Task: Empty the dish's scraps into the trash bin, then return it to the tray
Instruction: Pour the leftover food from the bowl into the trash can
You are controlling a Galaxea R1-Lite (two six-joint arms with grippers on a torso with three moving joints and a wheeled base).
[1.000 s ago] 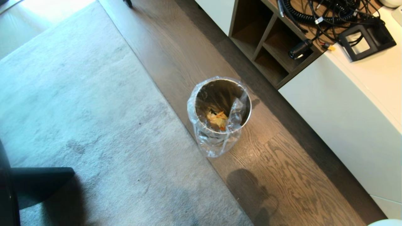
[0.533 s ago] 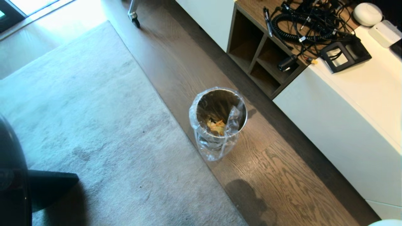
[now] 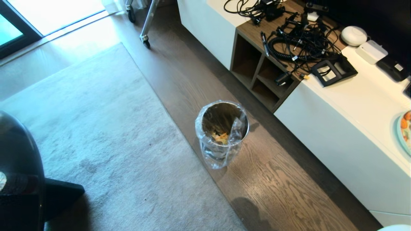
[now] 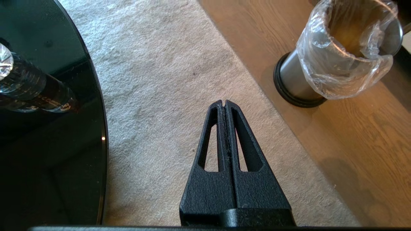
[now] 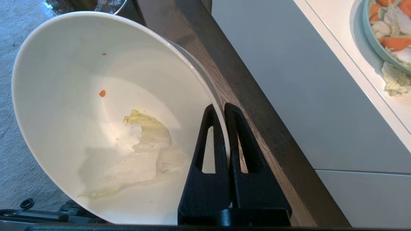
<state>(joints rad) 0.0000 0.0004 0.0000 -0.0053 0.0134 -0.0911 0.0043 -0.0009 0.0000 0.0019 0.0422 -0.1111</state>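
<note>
The trash bin (image 3: pixel 222 128), brushed metal with a clear liner, stands on the wood floor beside the carpet. Orange and pale scraps (image 3: pixel 220 137) lie at its bottom. In the right wrist view my right gripper (image 5: pixel 220 106) is shut on the rim of the dish (image 5: pixel 80 64), a deep cream-white bowl held tilted. A pale leaf piece (image 5: pixel 144 150) and an orange crumb (image 5: pixel 102 93) cling inside it. Only a sliver of the dish (image 3: pixel 395 228) shows in the head view. My left gripper (image 4: pixel 224 102) is shut and empty over the carpet, left of the trash bin (image 4: pixel 298 80). The tray is out of view.
A white cabinet (image 3: pixel 337 138) runs along the right, with a tangle of cables (image 3: pixel 298 41) and a pale-blue plate (image 3: pixel 405 131) of cut food on top. A round black glass table (image 3: pixel 16 179) stands at the left on the grey carpet (image 3: pixel 96 128).
The whole head view has shifted: the camera has risen, so the bin looks smaller and more of the cabinet top shows. The scraps stay in the bin.
</note>
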